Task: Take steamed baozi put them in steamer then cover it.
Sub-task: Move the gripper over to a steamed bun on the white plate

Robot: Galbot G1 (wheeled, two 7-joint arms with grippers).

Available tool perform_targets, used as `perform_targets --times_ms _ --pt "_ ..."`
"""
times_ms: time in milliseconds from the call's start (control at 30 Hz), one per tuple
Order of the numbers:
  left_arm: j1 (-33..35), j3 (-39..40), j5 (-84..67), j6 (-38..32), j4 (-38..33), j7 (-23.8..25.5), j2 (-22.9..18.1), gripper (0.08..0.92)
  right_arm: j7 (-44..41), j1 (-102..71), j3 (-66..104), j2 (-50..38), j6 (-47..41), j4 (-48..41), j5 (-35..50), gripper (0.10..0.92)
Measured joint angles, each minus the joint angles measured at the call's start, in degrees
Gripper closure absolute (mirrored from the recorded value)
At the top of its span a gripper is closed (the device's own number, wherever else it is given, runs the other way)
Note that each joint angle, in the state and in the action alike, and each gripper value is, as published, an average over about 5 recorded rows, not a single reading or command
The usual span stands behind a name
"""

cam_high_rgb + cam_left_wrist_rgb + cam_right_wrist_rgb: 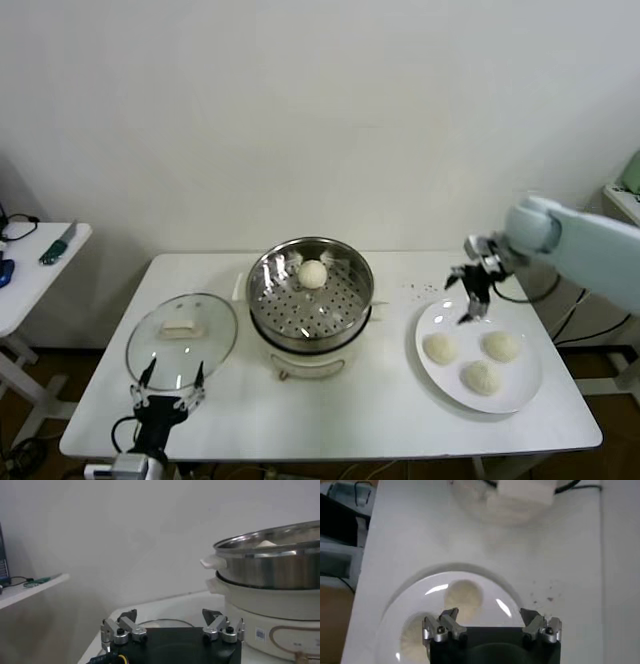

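A: What is nearest?
B: The left gripper [171, 382], fingers spread, empty, at the table's [330, 420] front edge, just before the cover [181, 339].
A: And farther?
B: 3 steamed baozi [481, 377] on the plate [520, 395]; the right gripper [465, 298] hangs spread above its far rim. 1 baozi [312, 273] lies in the steamer [310, 292].

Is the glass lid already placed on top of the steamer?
No, in the head view the cover lies flat on the table beside the steamer, whose open basket shows one baozi inside.
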Motion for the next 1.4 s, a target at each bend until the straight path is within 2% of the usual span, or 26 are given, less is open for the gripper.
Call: perform_targets --times_ms 300,967,1400 --pt "0.5 -0.2 0.3 -0.2 0.6 0.0 -0.4 0.177 1.3 -9.9 6.4 -0.7 -0.8 -1.2 -3.7 0.203" --pt "0.7 -0.5 0.5 -0.3 1.0 0.1 -1.1 0.177 0.9 -16.7 10.9 6.1 -1.0 -7.9 -7.1 0.204" --pt "1.2 -0.3 0.5 -0.5 0.9 0.1 -1.1 0.177 0.1 -17.4 11.8 7.2 -0.6 -9.8 -7.9 0.298"
